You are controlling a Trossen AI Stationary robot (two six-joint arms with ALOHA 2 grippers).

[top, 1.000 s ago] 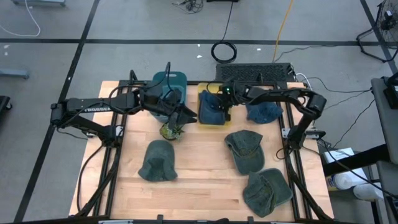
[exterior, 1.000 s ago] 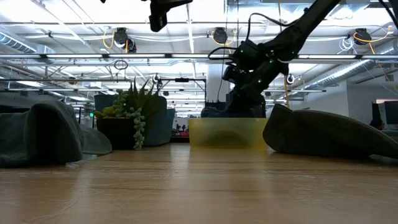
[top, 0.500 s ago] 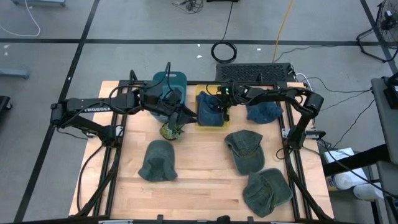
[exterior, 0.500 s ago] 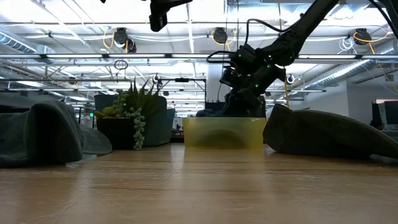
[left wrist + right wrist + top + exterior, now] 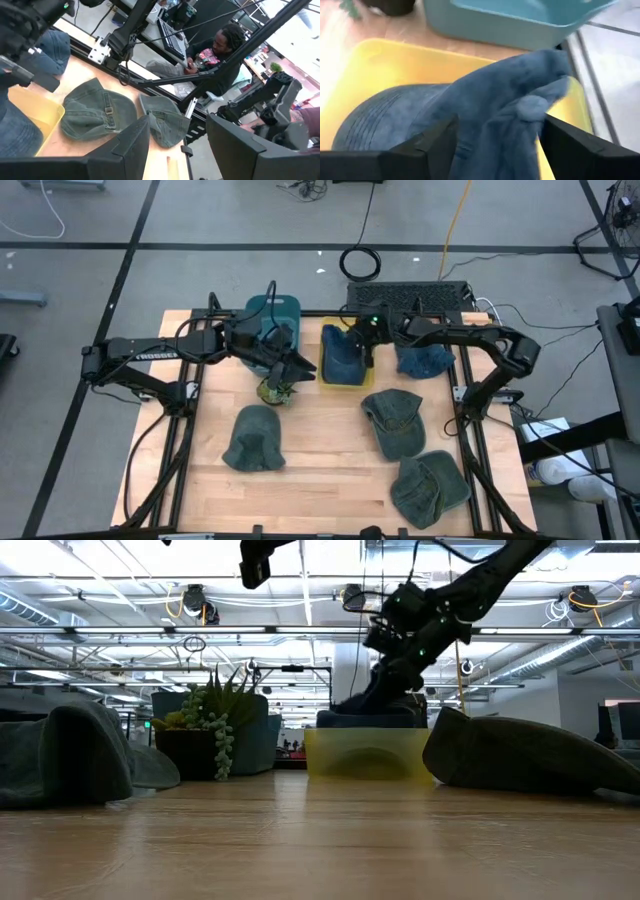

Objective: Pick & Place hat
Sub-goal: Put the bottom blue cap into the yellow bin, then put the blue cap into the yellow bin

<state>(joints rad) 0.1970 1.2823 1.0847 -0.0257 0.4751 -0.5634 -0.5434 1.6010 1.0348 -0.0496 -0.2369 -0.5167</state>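
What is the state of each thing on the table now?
Blue hat: lying in the yellow bin.
Right gripper: jaws open over that hat.
Left gripper: above the plant, holding nothing.
Teal bin: upright.
Three green hats: on the table.

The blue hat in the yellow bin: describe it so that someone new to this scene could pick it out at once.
Start at the table's far edge, where a teal bin and a yellow bin stand side by side. The blue hat lies crumpled inside the yellow one, right under the right gripper, whose jaws stand open. Another blue hat lies on the bare wood beside the bin, and the other hats on the table are green.
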